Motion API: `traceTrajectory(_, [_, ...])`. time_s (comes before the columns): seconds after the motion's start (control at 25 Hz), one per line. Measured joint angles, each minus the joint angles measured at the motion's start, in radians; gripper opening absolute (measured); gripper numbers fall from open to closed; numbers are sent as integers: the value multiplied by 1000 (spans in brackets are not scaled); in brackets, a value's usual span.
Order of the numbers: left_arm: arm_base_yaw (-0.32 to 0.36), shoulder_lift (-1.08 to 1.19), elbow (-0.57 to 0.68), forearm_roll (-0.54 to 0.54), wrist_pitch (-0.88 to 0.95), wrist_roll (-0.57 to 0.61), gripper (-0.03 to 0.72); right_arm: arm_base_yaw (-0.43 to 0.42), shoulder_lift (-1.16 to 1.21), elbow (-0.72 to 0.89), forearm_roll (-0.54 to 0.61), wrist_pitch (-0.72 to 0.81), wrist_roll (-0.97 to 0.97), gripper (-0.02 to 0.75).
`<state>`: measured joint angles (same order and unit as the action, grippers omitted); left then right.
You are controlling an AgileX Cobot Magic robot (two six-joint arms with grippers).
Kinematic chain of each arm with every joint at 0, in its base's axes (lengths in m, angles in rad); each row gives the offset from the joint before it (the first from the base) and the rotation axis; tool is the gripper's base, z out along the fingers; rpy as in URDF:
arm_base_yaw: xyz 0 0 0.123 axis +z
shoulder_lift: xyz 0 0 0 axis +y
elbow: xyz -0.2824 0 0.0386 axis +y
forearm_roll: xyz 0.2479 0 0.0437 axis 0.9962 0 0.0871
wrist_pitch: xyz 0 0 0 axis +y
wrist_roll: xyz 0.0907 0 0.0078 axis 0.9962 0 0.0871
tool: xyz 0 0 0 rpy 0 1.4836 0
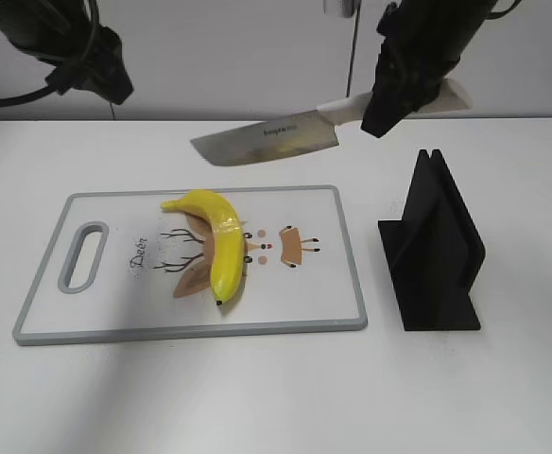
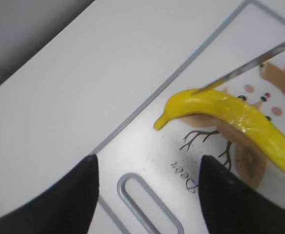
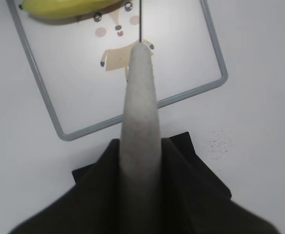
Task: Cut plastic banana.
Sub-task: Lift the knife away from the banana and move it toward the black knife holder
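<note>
A yellow plastic banana [image 1: 216,244] lies on a white cutting board [image 1: 115,303] with a grey rim and a cartoon deer print. It also shows in the left wrist view [image 2: 240,122] and at the top of the right wrist view [image 3: 64,7]. My right gripper [image 1: 394,90] is shut on the pale handle [image 3: 140,122] of a knife. Its steel blade [image 1: 267,139] hangs in the air above the board's far edge, beyond the banana. My left gripper [image 2: 147,195] is open and empty, high up beyond the board's far left corner.
A black knife stand [image 1: 434,251] stands on the white table right of the board. The board's handle slot [image 1: 85,253] is at its left end.
</note>
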<state>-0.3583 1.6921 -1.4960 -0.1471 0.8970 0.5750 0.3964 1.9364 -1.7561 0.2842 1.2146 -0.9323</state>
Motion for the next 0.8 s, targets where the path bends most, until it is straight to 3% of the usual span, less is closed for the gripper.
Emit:
traceTrajectory(0.16, [46, -1, 0, 128, 166, -280, 592, 0, -16, -25, -4, 2, 260, 170])
traceTrajectory(0.28, [102, -1, 0, 147, 291, -379, 591, 0, -16, -31, -6, 2, 410, 169])
traceTrajectory(0.48, [182, -14, 28, 95, 314, -415, 589, 0, -20, -31, -6, 4, 706, 169])
traceTrajectory(0.8, [213, -161, 283, 43, 316, -399, 589, 0, -193, 87, 68, -19, 823, 169])
